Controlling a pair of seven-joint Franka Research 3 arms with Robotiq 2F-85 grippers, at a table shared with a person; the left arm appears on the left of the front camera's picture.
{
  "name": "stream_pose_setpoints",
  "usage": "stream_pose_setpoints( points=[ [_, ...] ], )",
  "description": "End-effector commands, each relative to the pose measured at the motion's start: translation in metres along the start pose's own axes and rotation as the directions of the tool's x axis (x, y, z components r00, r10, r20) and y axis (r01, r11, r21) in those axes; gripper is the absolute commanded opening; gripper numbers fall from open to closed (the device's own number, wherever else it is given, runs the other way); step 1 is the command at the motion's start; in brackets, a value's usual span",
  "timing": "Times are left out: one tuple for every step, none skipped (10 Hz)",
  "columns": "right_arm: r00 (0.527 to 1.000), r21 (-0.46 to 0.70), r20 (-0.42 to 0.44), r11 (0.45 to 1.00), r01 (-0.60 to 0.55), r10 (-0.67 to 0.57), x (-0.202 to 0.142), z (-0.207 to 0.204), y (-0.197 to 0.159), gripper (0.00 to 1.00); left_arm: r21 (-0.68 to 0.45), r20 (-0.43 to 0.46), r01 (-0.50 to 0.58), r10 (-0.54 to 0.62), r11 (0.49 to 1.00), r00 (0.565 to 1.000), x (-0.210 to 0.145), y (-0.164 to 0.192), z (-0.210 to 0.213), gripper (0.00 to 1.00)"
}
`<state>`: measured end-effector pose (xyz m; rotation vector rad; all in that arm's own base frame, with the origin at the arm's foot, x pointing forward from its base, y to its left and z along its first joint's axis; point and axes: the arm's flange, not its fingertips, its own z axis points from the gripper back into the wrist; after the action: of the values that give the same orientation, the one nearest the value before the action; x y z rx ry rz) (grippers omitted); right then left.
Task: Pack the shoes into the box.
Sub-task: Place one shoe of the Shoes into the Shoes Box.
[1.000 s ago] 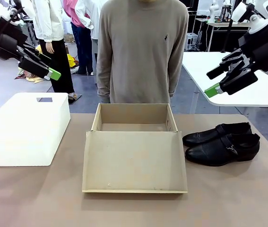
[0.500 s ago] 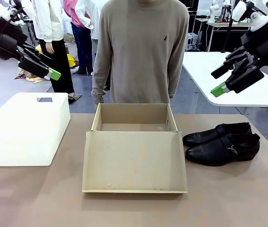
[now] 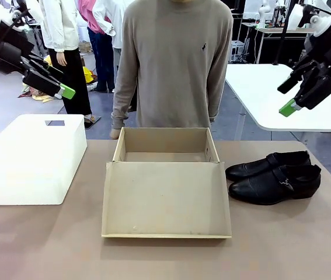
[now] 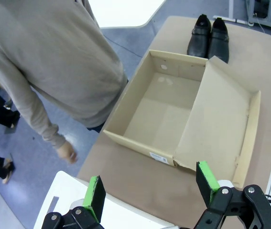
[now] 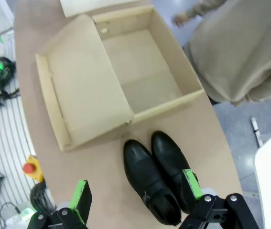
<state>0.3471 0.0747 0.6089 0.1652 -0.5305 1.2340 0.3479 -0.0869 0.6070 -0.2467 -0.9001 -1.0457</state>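
Observation:
The two black shoes (image 3: 273, 178) lie side by side on the table, right of the box (image 3: 165, 153), toes pointing at it. They also appear in the left wrist view (image 4: 208, 38) and the right wrist view (image 5: 161, 174). The tan cardboard box (image 4: 168, 107) (image 5: 140, 71) stands open and empty, its flap lid (image 3: 166, 198) lying flat toward me. My left gripper (image 3: 53, 81) (image 4: 149, 191) hangs open high above the white bin. My right gripper (image 3: 296, 96) (image 5: 137, 191) is open, high above the shoes. A person (image 3: 174, 64) stands behind the box.
A white plastic lidded bin (image 3: 34, 157) sits on the table's left side. A white table (image 3: 282, 96) stands behind at right. The person's hand (image 3: 115, 133) hangs near the box's far left corner. Brown tabletop (image 3: 282, 245) lies bare in front.
My right gripper has moved to the right, away from the middle. The person's left-hand-side arm has swung out to the left from behind the box. My left arm has stayed still.

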Motion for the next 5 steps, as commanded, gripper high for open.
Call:
stream_pose_setpoints(
  points=[
    [0.996,-0.015,-0.080,0.999,-0.040,0.038,0.000,0.002,-0.020,1.00,-0.013,0.010,0.009,-0.009,1.000,1.000,-0.001,0.001,0.000,1.00],
    [0.994,-0.031,-0.108,0.999,-0.034,0.031,-0.002,0.001,-0.030,1.00,-0.013,0.010,0.009,-0.009,1.000,1.000,-0.001,0.001,0.000,1.00],
    [0.989,-0.049,-0.144,0.998,-0.035,0.028,-0.005,-0.001,-0.041,1.00,-0.013,0.010,0.009,-0.009,1.000,1.000,-0.001,0.001,0.000,1.00],
    [0.985,-0.058,-0.171,0.997,-0.044,0.033,-0.007,-0.003,-0.050,1.00,-0.013,0.010,0.009,-0.009,1.000,1.000,-0.001,0.001,0.000,1.00],
    [0.979,-0.071,-0.203,0.996,-0.046,0.031,-0.009,-0.007,-0.058,1.00,-0.013,0.010,0.009,-0.009,1.000,1.000,-0.001,0.001,0.000,1.00]
  ],
)
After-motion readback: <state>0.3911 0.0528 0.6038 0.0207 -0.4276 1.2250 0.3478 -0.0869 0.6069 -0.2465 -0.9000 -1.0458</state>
